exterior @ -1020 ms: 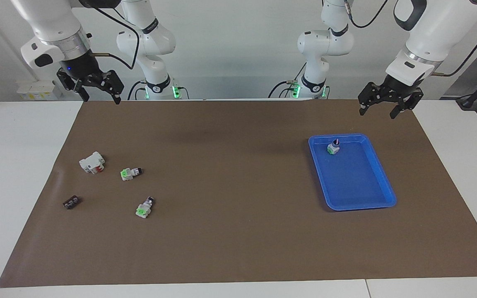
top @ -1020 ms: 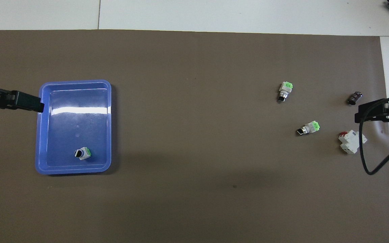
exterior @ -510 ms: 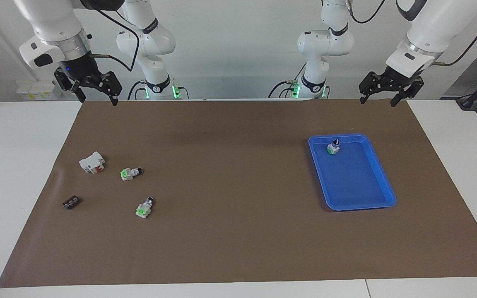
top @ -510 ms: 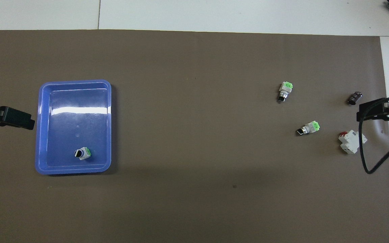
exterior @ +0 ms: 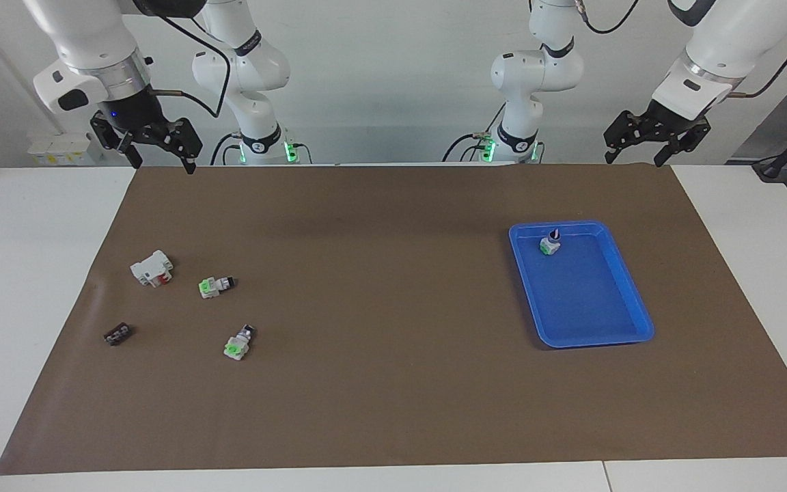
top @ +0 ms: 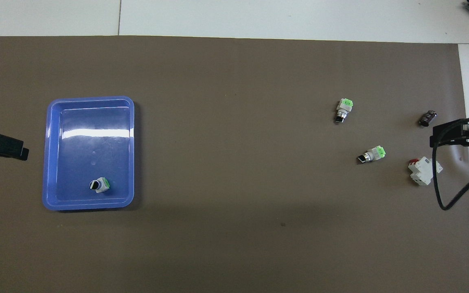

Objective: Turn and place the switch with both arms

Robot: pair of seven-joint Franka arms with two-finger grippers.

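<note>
A rotary switch (exterior: 550,244) with a green face and black knob is standing upright in the blue tray (exterior: 629,294), at right of centre in the facing view, in the tray's corner nearest the robots. Two more switches are lying on their sides on the brown mat (exterior: 393,383) at lower left, one (exterior: 216,285) beside a white block with a red part (exterior: 152,268), the other (exterior: 238,343) lower in the frame, with a small black piece (exterior: 117,334) toward the mat's edge. The left gripper (exterior: 657,130) is hanging at upper right and the right gripper (exterior: 147,137) at upper left, both raised near the mat's top corners, fingers spread apart and gripping nothing.
</note>
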